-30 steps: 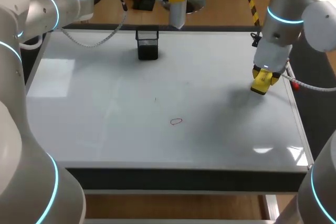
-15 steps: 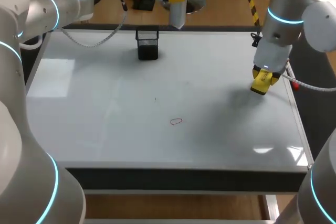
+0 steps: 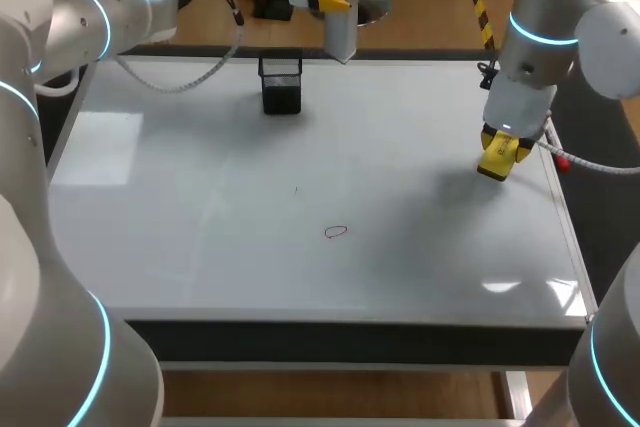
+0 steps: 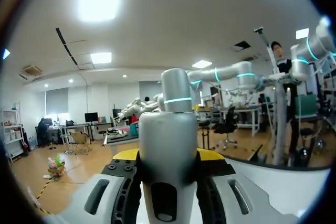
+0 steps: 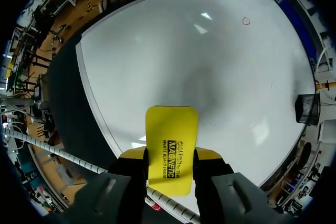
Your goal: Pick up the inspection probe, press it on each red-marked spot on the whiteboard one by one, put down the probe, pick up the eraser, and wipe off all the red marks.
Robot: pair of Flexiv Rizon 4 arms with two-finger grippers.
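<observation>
Above the far edge of the white rectangular whiteboard point(image 3: 200, 247), grey cylindrical inspection probe point(image 3: 341, 22) clamped in left gripper point(image 4: 168, 156), long axis across its fingers, flat yellow eraser point(image 5: 171, 129) pinched lengthwise in right gripper point(image 5: 170, 153), pointed down at the whiteboard's right side.

- Table point(image 3: 200, 277): white glossy top, flat, spanning most of the head view.
- Front edge point(image 3: 350, 340): dark band along the near side.
- Light: 3 glare patches on the top, a broad left patch point(image 3: 95, 147) and two small right patches point(image 3: 505, 287).
- Shadow point(image 3: 440, 197): soft, grey, on the right half.
</observation>
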